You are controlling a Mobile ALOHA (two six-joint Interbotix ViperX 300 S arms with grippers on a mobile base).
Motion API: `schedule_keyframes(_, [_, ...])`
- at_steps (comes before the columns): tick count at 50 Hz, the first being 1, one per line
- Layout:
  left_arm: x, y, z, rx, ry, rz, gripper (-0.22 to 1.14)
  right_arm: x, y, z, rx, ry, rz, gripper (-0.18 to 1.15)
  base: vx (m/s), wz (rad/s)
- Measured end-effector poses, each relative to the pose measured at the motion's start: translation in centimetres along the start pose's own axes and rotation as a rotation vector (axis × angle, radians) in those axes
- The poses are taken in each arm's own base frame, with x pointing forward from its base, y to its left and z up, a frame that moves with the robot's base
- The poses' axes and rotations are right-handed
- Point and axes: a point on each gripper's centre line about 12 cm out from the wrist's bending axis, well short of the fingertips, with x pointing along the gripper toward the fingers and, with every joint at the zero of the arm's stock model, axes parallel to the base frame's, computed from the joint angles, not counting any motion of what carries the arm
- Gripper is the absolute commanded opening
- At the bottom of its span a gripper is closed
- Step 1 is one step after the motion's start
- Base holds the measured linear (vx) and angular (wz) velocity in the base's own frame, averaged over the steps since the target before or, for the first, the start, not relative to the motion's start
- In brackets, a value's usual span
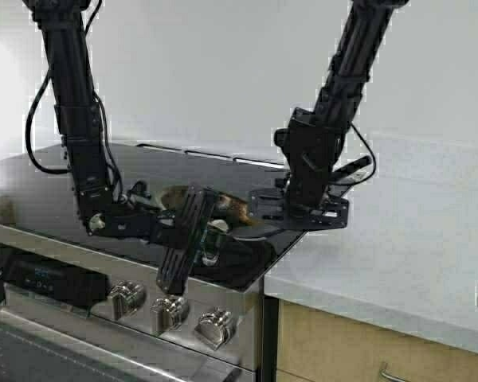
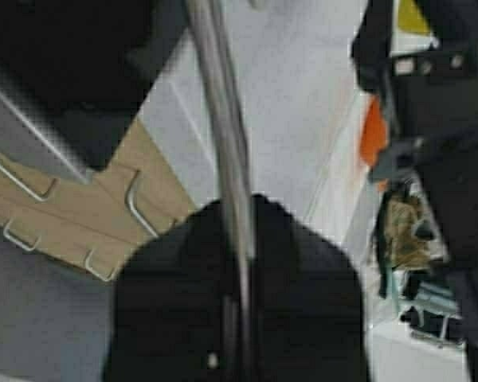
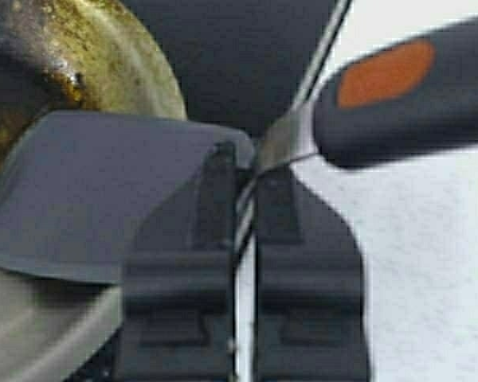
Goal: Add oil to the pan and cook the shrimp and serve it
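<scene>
I've got the left gripper (image 1: pixel 193 239) clenched on the pan (image 1: pixel 227 211) handle, pan on the stove (image 1: pixel 56 171) near its front edge. Right gripper (image 3: pixel 243 199) pinches a spatula (image 3: pixel 95 199), blade over the pan. Steel's stiff, heavy, prob slick w/ oil; grip handle only. Shrimp not visible.

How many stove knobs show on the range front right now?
4: the knobs sit in a row below the cooktop edge, three toward the right, one partly cut off at the far left. More may be hidden farther left.
</scene>
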Motion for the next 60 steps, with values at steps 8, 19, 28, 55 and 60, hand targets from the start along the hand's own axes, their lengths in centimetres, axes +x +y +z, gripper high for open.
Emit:
schedule_keyframes(8, [0.2, 0.3, -0.2, 0.014, 0.039, 0.039, 0.03, 0.8, 1.1, 0.3, 0.016, 0.02, 0.027, 0.07, 0.0, 0.0])
schedule_keyframes(19, [0.4, 0.6, -0.5, 0.029, 0.095, 0.082, 0.03, 0.8, 2.3, -0.2, 0.003, 0.046, 0.061, 0.07, 0.0, 0.0])
schedule_keyframes(28, [0.6, 0.7, -0.6, 0.053, 0.119, 0.101, 0.03, 0.5, 2.7, -0.6, -0.008, 0.056, 0.074, 0.07, 0.0, 0.0])
schedule_keyframes(55, [0.6, 0.5, -0.5, 0.085, 0.138, 0.146, 0.03, 0.4, 3.6, 0.1, 0.028, 0.039, 0.098, 0.07, 0.0, 0.0])
schedule_keyframes(60, [0.6, 0.6, -0.5, 0.085, 0.139, 0.148, 0.03, 0.2, 3.8, 0.9, 0.024, 0.025, 0.109, 0.07, 0.0, 0.0])
